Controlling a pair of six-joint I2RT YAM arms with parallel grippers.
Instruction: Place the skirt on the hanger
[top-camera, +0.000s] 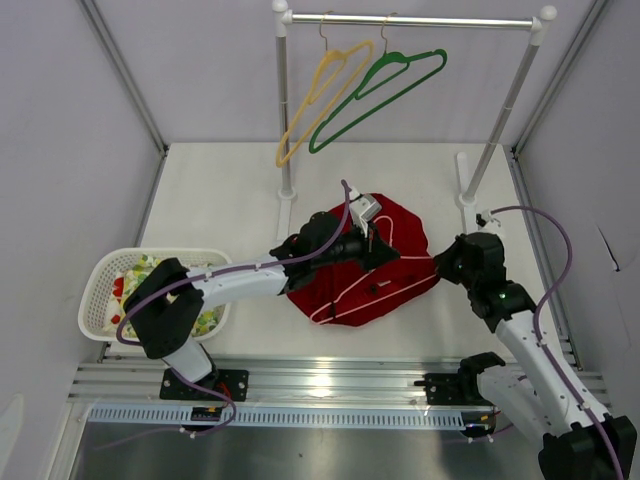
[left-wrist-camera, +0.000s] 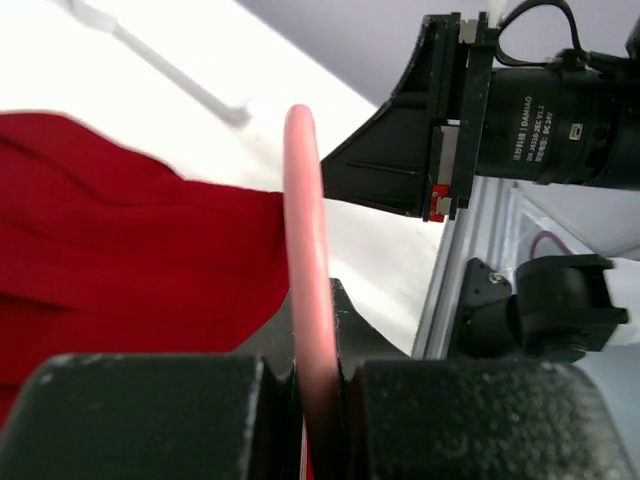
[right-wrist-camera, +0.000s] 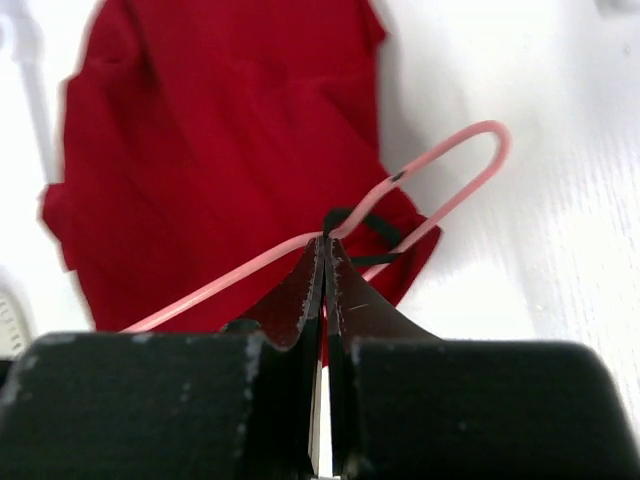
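Right gripper (right-wrist-camera: 322, 262) is pressed shut at the right edge of the skirt (top-camera: 400, 245), can't tell on what. Left gripper (left-wrist-camera: 318, 385) pinches the hanger (left-wrist-camera: 305, 250) lying on the skirt mid-frame. Looks like mid-threading to me. Next up is probably letting go with the right gripper.

left arm (top-camera: 240, 280): stretches rightward from its base, elbow low, forearm nearly level.
left gripper (left-wrist-camera: 320, 385): fingers pinched tight on the hanger (left-wrist-camera: 305, 220).
right arm (top-camera: 535, 345): angles up and leftward, wrist folded inward.
right gripper (right-wrist-camera: 325, 250): jaws fully closed, tips pressed together.
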